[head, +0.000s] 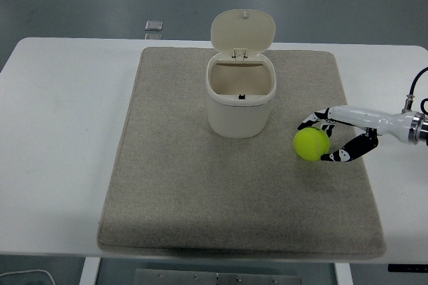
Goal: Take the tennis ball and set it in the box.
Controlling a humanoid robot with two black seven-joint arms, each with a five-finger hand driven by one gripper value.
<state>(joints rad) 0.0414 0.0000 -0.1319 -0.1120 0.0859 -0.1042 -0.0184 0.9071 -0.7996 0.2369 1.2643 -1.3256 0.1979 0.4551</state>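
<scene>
The yellow-green tennis ball [311,144] lies on the beige mat, right of the box. My right hand [321,139] comes in from the right edge and its fingers [338,156] curl around the ball from the near and far sides, touching it. The cream box [240,98] stands upright at the mat's middle rear with its hinged lid [243,31] tipped open backward; its inside looks empty. The ball is about a hand's width from the box wall. My left arm is out of view.
The beige mat [200,184] covers most of the white table [60,131]. A small grey object [154,25] lies on the floor beyond the table's far edge. A cable [416,84] runs along my right forearm.
</scene>
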